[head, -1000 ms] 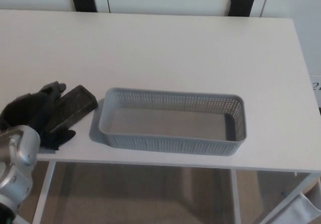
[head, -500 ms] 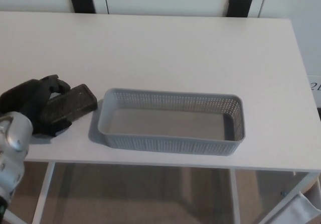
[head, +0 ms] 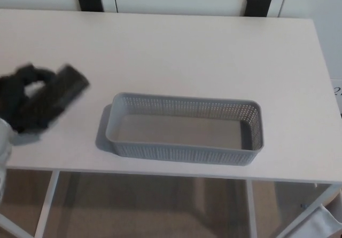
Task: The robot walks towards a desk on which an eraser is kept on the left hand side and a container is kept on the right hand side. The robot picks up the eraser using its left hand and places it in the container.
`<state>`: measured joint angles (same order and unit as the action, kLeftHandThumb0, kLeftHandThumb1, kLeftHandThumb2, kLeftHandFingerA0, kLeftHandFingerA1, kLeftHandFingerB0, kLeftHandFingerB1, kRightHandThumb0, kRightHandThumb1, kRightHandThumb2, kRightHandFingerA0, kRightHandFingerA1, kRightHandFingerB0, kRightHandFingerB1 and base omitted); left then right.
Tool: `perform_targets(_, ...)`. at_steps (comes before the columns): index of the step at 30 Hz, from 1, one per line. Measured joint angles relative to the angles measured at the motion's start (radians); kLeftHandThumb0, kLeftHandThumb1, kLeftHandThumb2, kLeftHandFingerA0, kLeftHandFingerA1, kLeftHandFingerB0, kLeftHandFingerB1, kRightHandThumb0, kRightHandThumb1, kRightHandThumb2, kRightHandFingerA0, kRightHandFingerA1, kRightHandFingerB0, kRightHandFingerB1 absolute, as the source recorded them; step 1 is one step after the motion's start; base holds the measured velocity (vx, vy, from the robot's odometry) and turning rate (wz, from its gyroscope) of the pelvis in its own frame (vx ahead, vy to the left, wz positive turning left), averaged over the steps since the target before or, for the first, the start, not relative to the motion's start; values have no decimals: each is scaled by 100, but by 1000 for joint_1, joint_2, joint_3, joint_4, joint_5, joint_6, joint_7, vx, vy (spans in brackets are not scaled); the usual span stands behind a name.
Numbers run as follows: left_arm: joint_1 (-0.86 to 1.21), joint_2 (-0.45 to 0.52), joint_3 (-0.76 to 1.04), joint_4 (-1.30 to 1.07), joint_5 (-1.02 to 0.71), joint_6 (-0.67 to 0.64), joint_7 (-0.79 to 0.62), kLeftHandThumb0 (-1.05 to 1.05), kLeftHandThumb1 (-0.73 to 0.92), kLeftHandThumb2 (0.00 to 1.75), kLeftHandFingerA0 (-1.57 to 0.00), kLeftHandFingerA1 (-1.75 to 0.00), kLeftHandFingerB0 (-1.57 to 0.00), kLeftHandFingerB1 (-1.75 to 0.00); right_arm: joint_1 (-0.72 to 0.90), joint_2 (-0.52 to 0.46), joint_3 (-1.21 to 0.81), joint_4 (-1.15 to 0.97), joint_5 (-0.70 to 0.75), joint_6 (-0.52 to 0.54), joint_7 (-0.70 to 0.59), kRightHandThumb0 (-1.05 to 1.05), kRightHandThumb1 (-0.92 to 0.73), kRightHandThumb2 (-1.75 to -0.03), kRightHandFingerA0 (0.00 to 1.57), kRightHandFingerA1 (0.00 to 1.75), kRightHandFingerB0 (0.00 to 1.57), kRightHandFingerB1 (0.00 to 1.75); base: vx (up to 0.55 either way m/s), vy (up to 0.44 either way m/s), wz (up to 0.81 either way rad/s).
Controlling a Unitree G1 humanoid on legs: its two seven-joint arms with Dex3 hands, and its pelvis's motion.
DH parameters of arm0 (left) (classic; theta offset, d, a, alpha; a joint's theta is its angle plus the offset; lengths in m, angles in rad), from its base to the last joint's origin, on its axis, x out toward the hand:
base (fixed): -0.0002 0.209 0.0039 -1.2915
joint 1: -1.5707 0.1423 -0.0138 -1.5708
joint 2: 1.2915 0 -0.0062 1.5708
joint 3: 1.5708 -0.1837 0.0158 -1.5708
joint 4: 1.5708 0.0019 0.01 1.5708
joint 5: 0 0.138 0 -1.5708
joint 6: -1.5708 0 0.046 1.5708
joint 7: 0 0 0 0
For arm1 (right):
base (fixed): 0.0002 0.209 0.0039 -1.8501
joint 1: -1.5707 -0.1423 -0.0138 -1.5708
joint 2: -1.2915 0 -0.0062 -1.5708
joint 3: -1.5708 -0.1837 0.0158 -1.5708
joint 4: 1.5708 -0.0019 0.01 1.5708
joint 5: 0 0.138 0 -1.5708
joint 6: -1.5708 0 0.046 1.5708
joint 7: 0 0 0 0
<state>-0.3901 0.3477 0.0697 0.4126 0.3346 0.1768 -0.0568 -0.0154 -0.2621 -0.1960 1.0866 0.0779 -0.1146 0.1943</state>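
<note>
Head view: left hand (head: 21, 103) at the desk's (head: 176, 51) left edge, fingers wrapped around the eraser (head: 57, 94), both motion-blurred. Eraser is tilted, its far end pointing up-right, clear of the basket (head: 184, 151). Basket sits near the front edge, right of the hand. Right hand out of frame

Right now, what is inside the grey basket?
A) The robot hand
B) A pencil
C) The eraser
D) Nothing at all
D: the grey basket shows only its bare floor, while the dark eraser is off to its left, held in the left robot hand above the white desk.
</note>
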Motion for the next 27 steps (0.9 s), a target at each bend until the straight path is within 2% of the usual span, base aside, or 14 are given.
perform_targets(6,-9,-17,-1,-174,-16,-1,12,-22,82,65,-87,-146,-77,-87,0,-2,0,5,-1,3,1,-45,-30,-65,51,61,33,47,0,0,0)
perform_targets(8,-1,-29,-25,-244,-16,0,11,-20,80,68,-88,-149,-78,-84,0,-2,1,6,-2,3,1,-46,-30,-65,51,61,33,47,0,0,0)
perform_targets(9,8,-33,-42,-287,-16,-1,9,-20,81,64,-89,-150,-78,-85,0,-2,3,6,-2,3,1,-45,-29,-65,52,61,34,47,0,0,0)
perform_targets(11,20,-38,-73,-353,-14,0,5,-13,78,64,-82,-159,-81,-79,0,-2,3,6,-3,3,1,-47,-29,-65,51,61,34,47,0,0,0)
perform_targets(14,35,-47,-145,-458,-3,0,-5,-9,78,63,-77,-151,-81,-72,1,-2,3,7,-3,3,1,-47,-29,-65,51,60,33,47,0,0,0)
perform_targets(17,39,-50,-237,-538,19,-1,-16,-7,77,62,-80,-145,-81,-69,-3,-2,6,7,-3,3,2,-47,-29,-65,50,60,33,47,0,0,0)
perform_targets(18,39,-50,-256,-546,25,-2,-18,-3,78,61,-81,-151,-83,-72,-4,-2,7,7,-3,3,2,-46,-29,-65,51,61,33,47,0,0,0)
perform_targets(23,32,-57,-371,-527,77,-28,-18,-11,77,59,-80,-155,-81,-70,-3,-3,17,2,-5,4,3,-47,-29,-65,51,61,33,47,0,0,0)
perform_targets(24,29,-59,-384,-514,86,-33,-16,-12,81,53,-75,-162,-81,-69,-3,-3,18,2,-6,4,4,-46,-30,-65,51,61,33,47,0,0,0)
perform_targets(25,25,-62,-400,-493,98,-41,-11,-11,80,58,-78,-160,-79,-77,-3,-3,19,2,-6,4,4,-46,-30,-65,51,61,33,47,0,0,0)
perform_targets(27,11,-70,-421,-452,116,-50,-2,-11,82,55,-74,-165,-68,-107,-3,-3,21,1,-7,4,5,-46,-30,-65,52,61,34,47,0,0,0)
